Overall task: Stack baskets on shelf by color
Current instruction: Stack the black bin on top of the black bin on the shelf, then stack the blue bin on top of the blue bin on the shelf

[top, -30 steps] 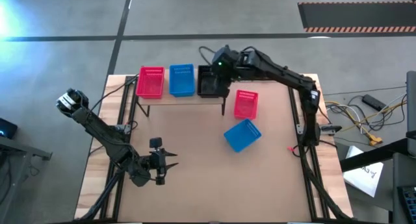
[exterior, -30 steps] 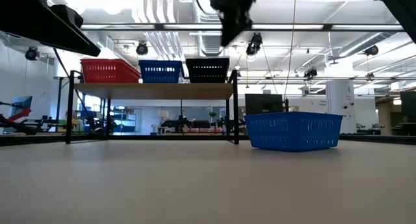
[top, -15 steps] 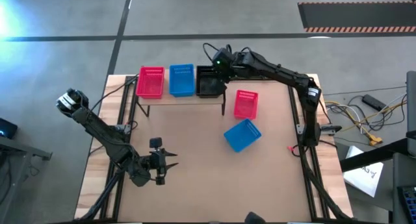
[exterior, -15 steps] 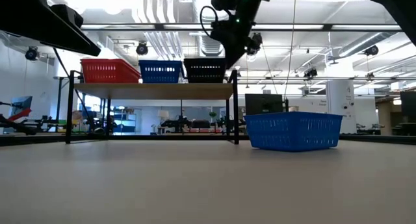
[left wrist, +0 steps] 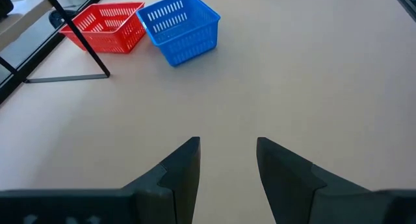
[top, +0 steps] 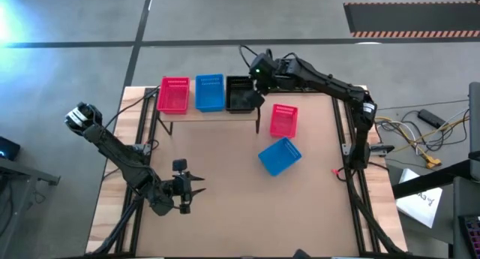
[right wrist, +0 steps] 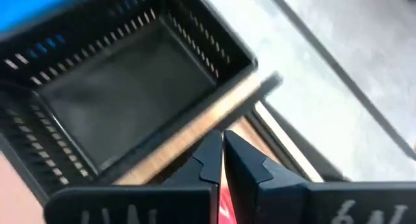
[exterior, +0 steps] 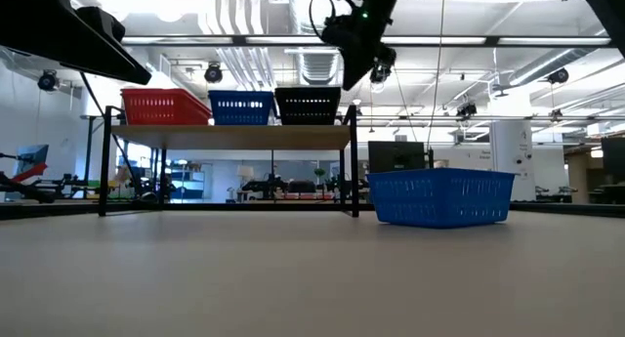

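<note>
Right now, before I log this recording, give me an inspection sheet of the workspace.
Surface: wooden table, mostly bare.
Job's things: shelf holds a red basket, blue basket and black basket side by side; a second red basket and second blue basket sit on the table.
Clutter: nothing seen.
End effectors: right end effector shut, empty, above the black basket's end; left end effector open, idle near the table's front.
Cables: loose cables on the floor, right of the table.
Surroundings: open workshop hall.
</note>
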Tool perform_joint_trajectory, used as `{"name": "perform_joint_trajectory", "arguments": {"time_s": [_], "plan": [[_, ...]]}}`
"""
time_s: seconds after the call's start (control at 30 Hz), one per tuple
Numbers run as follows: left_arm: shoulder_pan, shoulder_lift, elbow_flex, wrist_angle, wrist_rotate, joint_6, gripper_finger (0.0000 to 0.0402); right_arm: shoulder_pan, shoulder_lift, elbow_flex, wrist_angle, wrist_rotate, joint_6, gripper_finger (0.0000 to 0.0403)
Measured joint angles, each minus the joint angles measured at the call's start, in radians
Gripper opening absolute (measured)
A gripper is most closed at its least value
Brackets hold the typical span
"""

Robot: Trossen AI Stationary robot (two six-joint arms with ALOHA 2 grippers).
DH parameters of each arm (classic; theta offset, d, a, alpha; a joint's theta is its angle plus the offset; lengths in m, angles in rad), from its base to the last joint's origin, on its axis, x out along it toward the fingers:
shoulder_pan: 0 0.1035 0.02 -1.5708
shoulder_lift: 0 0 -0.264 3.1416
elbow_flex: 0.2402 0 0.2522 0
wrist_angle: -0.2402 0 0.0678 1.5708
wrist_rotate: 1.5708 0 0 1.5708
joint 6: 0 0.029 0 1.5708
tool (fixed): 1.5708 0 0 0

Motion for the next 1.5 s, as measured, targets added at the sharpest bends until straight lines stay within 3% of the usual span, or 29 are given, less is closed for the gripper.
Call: {"name": "perform_joint_trajectory", "arguments": {"time_s": [0.3,0.43,0.7,0.83,0.97,1.2,1.37,1.43,1.5], "plan": [[0.000,0.000,-0.001,0.001,0.000,0.000,0.0136,0.000,0.002,-0.117,0.103,-0.005,0.000,0.0009],[0.000,0.000,-0.001,0.002,0.000,0.000,0.0136,0.000,0.002,-0.126,0.175,-0.005,-0.015,0.0009],[0.000,0.000,-0.001,0.002,0.000,-0.003,0.0136,0.013,-0.048,-0.102,0.155,0.022,-0.058,0.0009],[0.000,0.000,-0.001,0.002,0.000,-0.003,0.0136,0.089,-0.132,-0.151,0.071,0.150,-0.090,0.0008],[0.000,0.000,-0.001,0.003,0.000,-0.003,0.0136,0.233,-0.258,-0.324,0.058,0.204,-0.075,0.0008],[0.001,0.008,-0.002,0.079,-0.002,0.030,0.0136,0.600,-0.493,-0.765,0.169,0.266,0.219,0.0008],[0.025,0.060,-0.002,0.290,0.007,0.212,0.0136,0.855,-0.588,-0.999,0.178,0.348,0.643,0.0008],[0.063,0.094,-0.002,0.407,0.051,0.311,0.0136,0.918,-0.616,-1.066,0.137,0.402,0.849,0.0008],[0.128,0.135,0.012,0.507,0.191,0.410,0.0136,0.949,-0.642,-1.117,0.066,0.409,1.019,0.0008]]}}
